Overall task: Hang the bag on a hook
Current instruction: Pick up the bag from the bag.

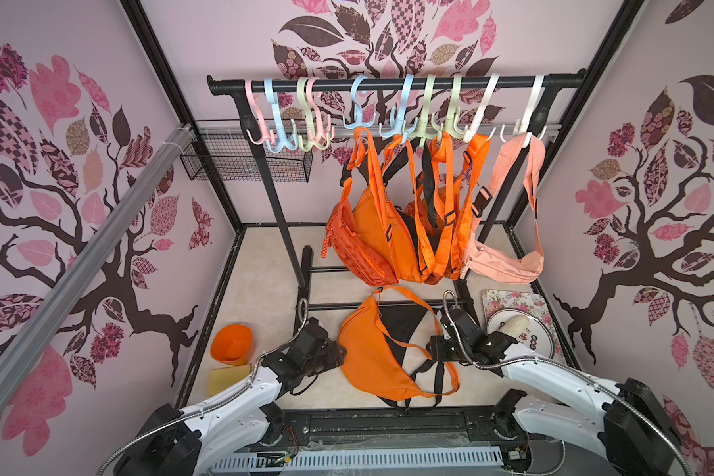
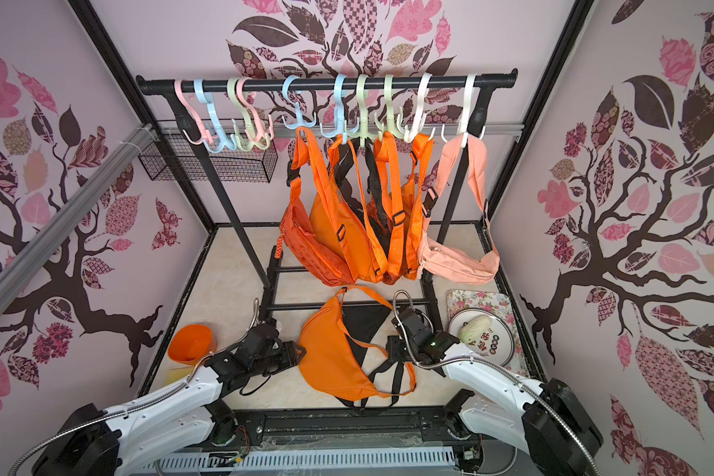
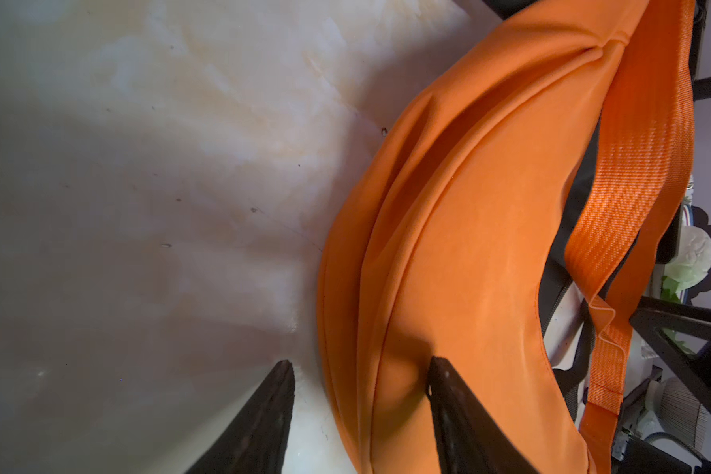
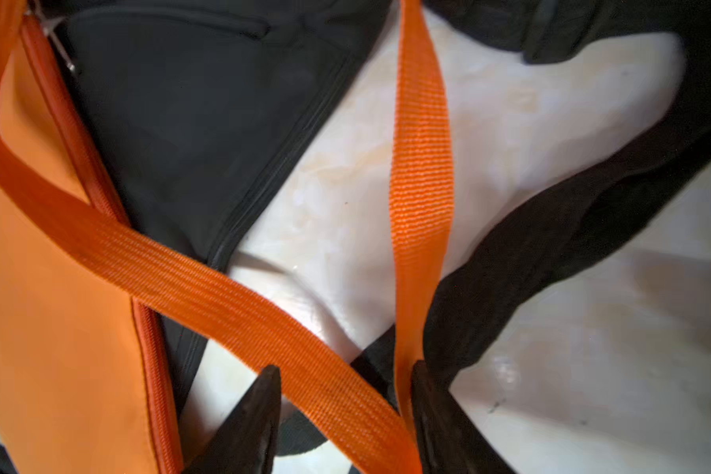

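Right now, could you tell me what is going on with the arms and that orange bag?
Two robot arms are working on the orange bag, which lies flat on the table, not yet hung. The left tool is open astride the bag's edge. The right tool is open around its strap. Other bags already hang on the rack.

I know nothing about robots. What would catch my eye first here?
A bunch of bright orange bags hangs from pastel hooks on the black rail at the back. Below, one loose orange bag lies flat on the table, with the left claw and right claw on either side.
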`<control>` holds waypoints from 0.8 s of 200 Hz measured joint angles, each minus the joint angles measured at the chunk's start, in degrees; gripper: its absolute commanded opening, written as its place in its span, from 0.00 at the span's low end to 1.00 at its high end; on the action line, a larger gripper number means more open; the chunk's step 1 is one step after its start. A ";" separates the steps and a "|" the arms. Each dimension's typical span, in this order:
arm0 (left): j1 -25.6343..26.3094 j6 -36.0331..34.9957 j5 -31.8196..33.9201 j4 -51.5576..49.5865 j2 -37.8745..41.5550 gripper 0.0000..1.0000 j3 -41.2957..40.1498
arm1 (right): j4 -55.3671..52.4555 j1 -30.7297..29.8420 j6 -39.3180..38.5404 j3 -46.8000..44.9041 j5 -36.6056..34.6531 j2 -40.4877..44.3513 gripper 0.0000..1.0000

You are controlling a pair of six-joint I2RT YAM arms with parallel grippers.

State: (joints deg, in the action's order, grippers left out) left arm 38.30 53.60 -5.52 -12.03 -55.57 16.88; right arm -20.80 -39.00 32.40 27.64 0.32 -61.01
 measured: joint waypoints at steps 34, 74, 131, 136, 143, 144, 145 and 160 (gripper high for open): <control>0.00 0.85 -0.37 3.08 -2.01 0.56 -0.68 | -0.98 -2.12 0.92 -1.20 -0.02 0.13 0.59; 0.00 1.46 -0.81 6.93 -4.46 0.56 -0.68 | -2.32 -6.29 1.73 -1.07 -2.43 -2.23 0.63; 0.00 1.90 -0.59 7.48 -4.46 0.52 -0.98 | -3.52 -10.75 4.39 1.33 -10.25 -8.76 0.40; 0.00 1.92 -0.55 7.54 -4.44 0.51 -1.05 | -3.74 -10.75 4.79 1.33 -10.80 -8.76 0.38; 0.00 1.95 -0.44 7.69 -4.42 0.50 -1.18 | -3.93 -10.75 4.98 1.33 -11.39 -8.72 0.33; 0.00 1.97 -0.39 7.72 -4.39 0.50 -1.20 | -3.93 -10.75 4.98 1.33 -11.43 -8.74 0.33; 0.00 1.97 -0.37 7.72 -4.39 0.50 -1.22 | -3.96 -10.75 5.27 1.33 -11.58 -8.72 0.32; 0.00 2.01 -0.13 7.91 -4.35 0.49 -1.38 | -4.28 -10.75 6.08 1.33 -12.55 -8.57 0.23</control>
State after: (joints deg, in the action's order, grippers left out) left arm 38.30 55.61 -5.65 -4.12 -59.92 15.51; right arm -25.08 -49.76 38.48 28.97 -12.23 -69.58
